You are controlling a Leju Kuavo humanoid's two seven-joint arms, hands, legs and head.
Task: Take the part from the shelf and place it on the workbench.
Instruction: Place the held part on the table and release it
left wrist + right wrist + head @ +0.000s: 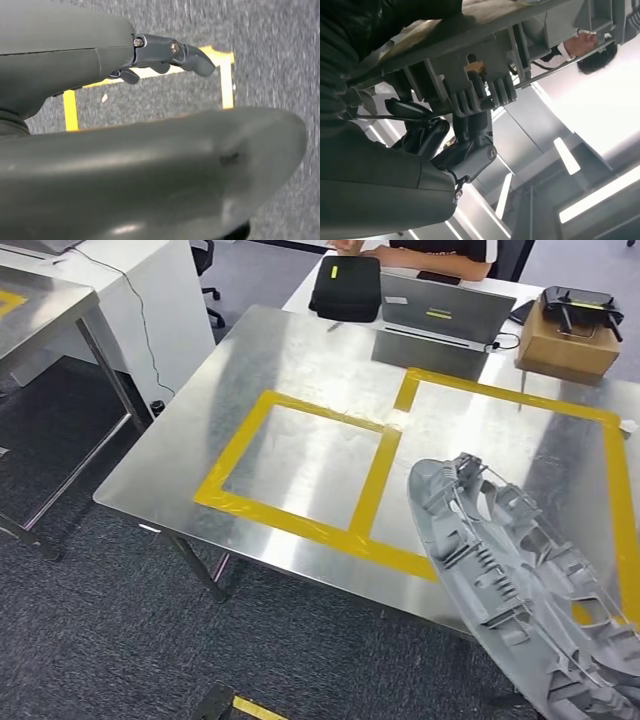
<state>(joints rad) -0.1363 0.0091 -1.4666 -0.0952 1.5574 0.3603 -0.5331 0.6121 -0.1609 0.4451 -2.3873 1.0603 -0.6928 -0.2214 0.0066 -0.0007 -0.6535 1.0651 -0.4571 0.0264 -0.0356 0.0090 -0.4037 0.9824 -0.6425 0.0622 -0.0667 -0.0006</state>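
The part is a large grey moulded plastic panel with ribs and clips. It hangs tilted over the near right corner of the metal workbench, above the right one of two yellow-taped squares. In the right wrist view my right hand grips the part by its edge, dark fingers over its ribbed upper side. In the left wrist view my left hand hangs above grey carpet with fingers stretched out and nothing in them.
At the bench's far edge lie a black case, a laptop and a cardboard box with a black device on it. A person sits behind them. Another metal table stands at the left. Yellow floor tape marks the carpet.
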